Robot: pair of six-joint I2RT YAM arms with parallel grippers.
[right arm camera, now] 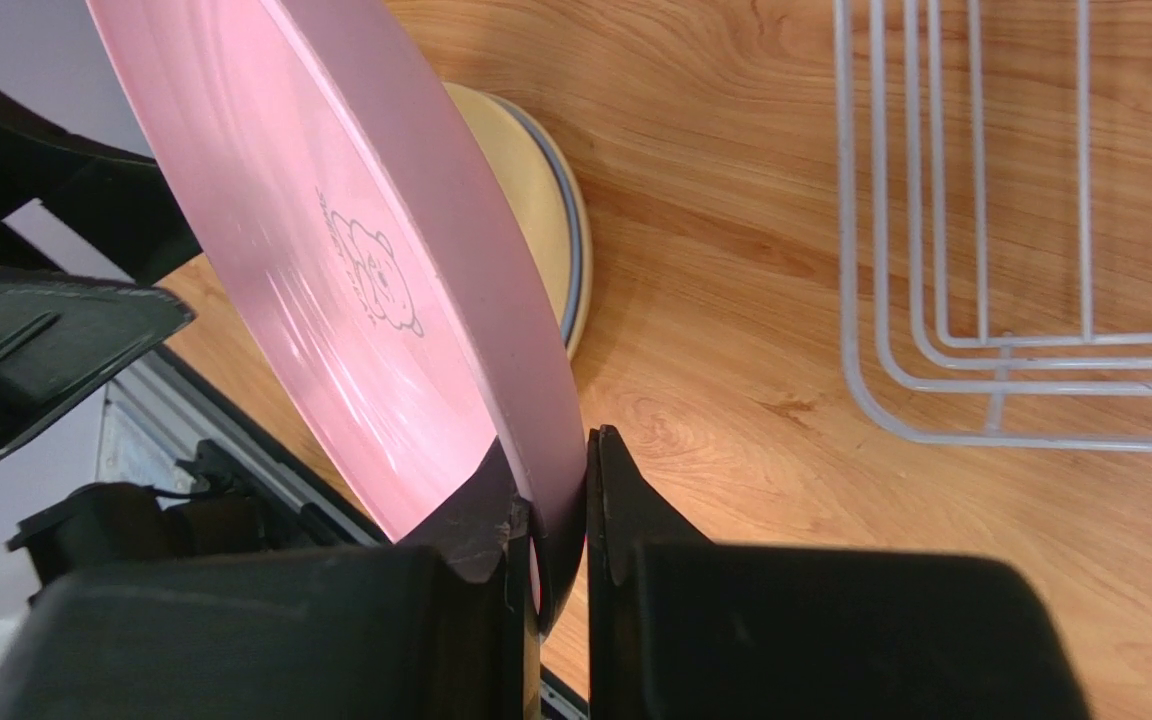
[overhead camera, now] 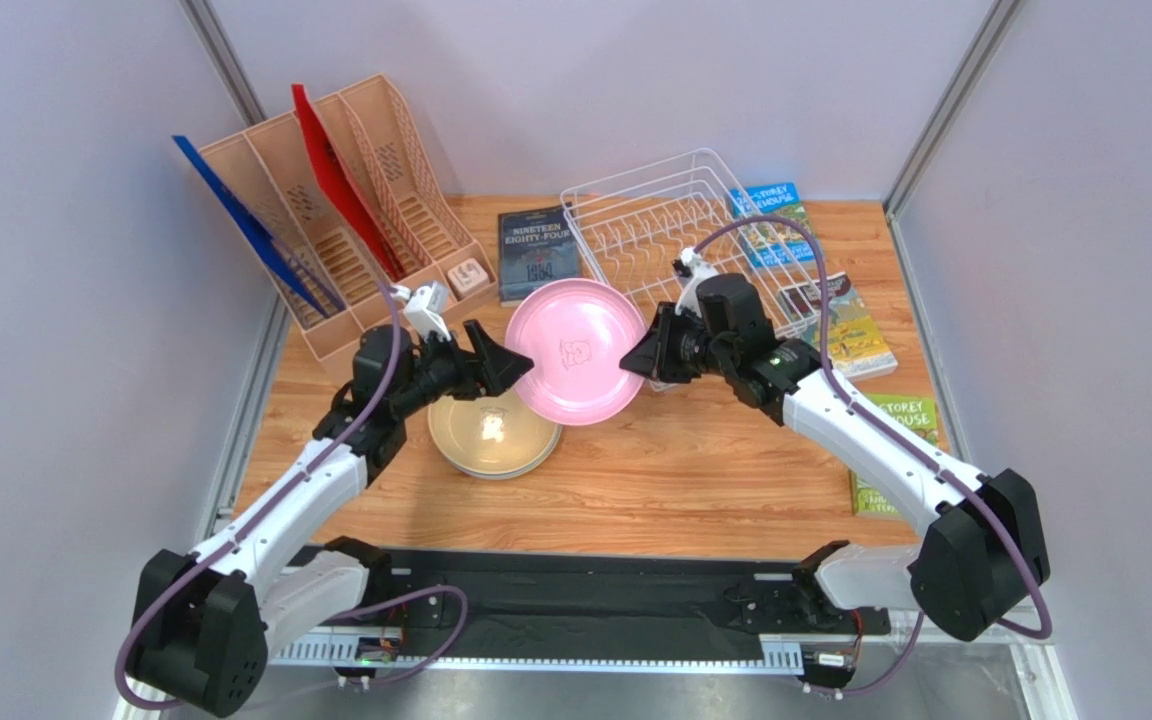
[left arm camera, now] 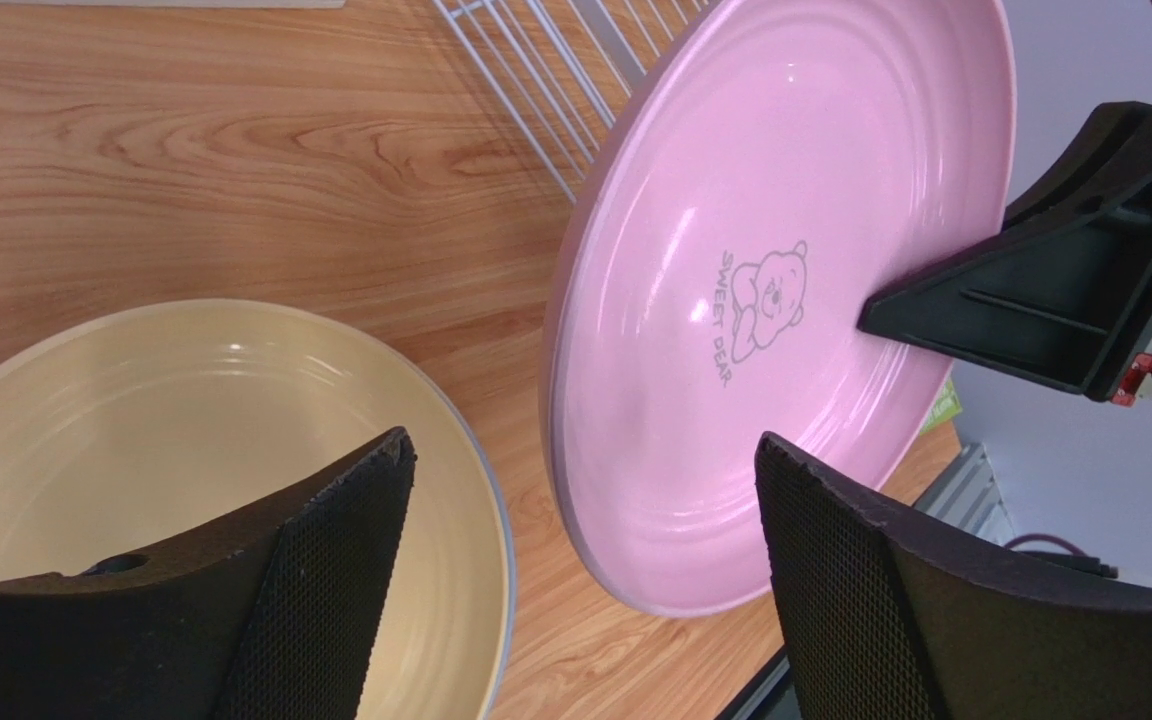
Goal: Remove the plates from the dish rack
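Observation:
A pink plate (overhead camera: 575,350) with a bear print hangs tilted above the table, and my right gripper (overhead camera: 642,357) is shut on its right rim (right arm camera: 557,465). My left gripper (overhead camera: 515,365) is open at the opposite rim. In the left wrist view the pink plate's (left arm camera: 778,270) lower edge sits between the spread fingers (left arm camera: 342,570) without touching them. A pale yellow plate (overhead camera: 495,435) lies flat on the table below the left gripper, a blue-grey rim showing under it (right arm camera: 579,240). The white wire dish rack (overhead camera: 657,225) stands behind with no plates visible in it.
A peach file organiser (overhead camera: 342,210) holding a blue and a red folder stands at the back left. A dark book (overhead camera: 537,252) lies beside the rack. More books (overhead camera: 838,315) lie to the right, one near the table's right edge (overhead camera: 898,450).

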